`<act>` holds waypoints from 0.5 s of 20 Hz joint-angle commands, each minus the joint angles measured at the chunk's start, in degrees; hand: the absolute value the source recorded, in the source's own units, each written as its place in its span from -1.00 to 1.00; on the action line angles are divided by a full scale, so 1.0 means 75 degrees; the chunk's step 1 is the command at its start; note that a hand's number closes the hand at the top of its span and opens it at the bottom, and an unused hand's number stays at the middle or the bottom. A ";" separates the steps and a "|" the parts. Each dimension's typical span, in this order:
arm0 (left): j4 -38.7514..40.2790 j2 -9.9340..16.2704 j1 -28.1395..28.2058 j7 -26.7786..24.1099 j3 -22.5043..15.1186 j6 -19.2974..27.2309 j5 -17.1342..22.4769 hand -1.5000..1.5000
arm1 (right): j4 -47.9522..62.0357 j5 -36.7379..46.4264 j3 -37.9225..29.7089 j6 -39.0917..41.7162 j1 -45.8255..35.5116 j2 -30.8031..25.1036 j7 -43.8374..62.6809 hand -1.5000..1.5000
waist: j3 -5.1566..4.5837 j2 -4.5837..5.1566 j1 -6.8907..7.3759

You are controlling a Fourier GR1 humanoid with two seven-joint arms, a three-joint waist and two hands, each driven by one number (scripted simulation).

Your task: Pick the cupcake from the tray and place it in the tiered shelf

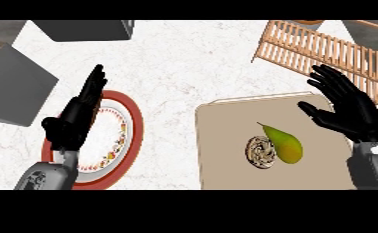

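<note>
The cupcake [260,152], seen from above as a round brown-and-white swirl, lies on the beige tray [229,147] at the lower right. A green-yellow pear [285,143] touches its right side. The slatted wooden tiered shelf [314,52] stands at the upper right. My right hand [347,108] hovers open over the tray's right edge, up and right of the cupcake and apart from it. At the left, my left hand [77,114] stays open with fingers pointing up, above a plate.
A red-rimmed patterned plate [127,132] lies at the lower left under my left hand. A grey box [22,84] stands at the left edge and a dark grey one [85,28] at the top left. White marble counter [184,72] stretches between plate and tray.
</note>
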 commanded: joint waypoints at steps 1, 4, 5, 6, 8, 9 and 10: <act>0.0021 -0.0150 0.0049 0.0137 -0.0314 0.0036 -0.0178 0.00 | 0.0399 0.2293 0.0054 -0.1509 0.0585 -0.0919 -0.0580 1.00 | -0.0035 0.0000 -0.0009; 0.0335 -0.0265 -0.0125 0.0046 -0.0399 -0.0082 -0.0264 0.00 | 0.1070 0.2123 -0.0218 -0.2906 0.0561 0.0848 -0.1891 -1.00 | 0.0006 -0.0035 0.0191; 0.0697 -0.0064 -0.0281 -0.0179 -0.0110 -0.0397 -0.0113 0.00 | 0.0987 0.1716 -0.0413 -0.2503 0.0865 0.0949 -0.2466 -1.00 | 0.0002 -0.0053 0.0135; 0.0753 -0.0370 -0.0265 -0.0148 -0.0257 -0.0052 -0.0327 0.00 | 0.1257 0.1284 -0.0785 -0.2069 0.0965 0.0914 -0.3114 -1.00 | 0.0007 -0.0055 0.0132; 0.0615 -0.0498 -0.0437 0.0126 -0.0324 -0.0065 -0.0383 0.00 | 0.1131 0.0893 -0.0869 -0.1565 0.1341 0.1155 -0.3686 -1.00 | 0.0004 -0.0074 0.0135; 0.0477 -0.0403 -0.0364 0.0106 -0.0228 -0.0122 -0.0357 0.00 | 0.0889 0.0573 -0.0955 -0.1181 0.1348 0.1116 -0.3669 -1.00 | 0.0002 -0.0083 0.0147; 0.0080 -0.0306 -0.0103 0.0310 -0.0310 -0.0166 -0.0404 0.00 | 0.1078 0.0225 -0.1218 -0.0315 0.1266 0.0504 -0.3567 -1.00 | 0.0003 -0.0089 0.0187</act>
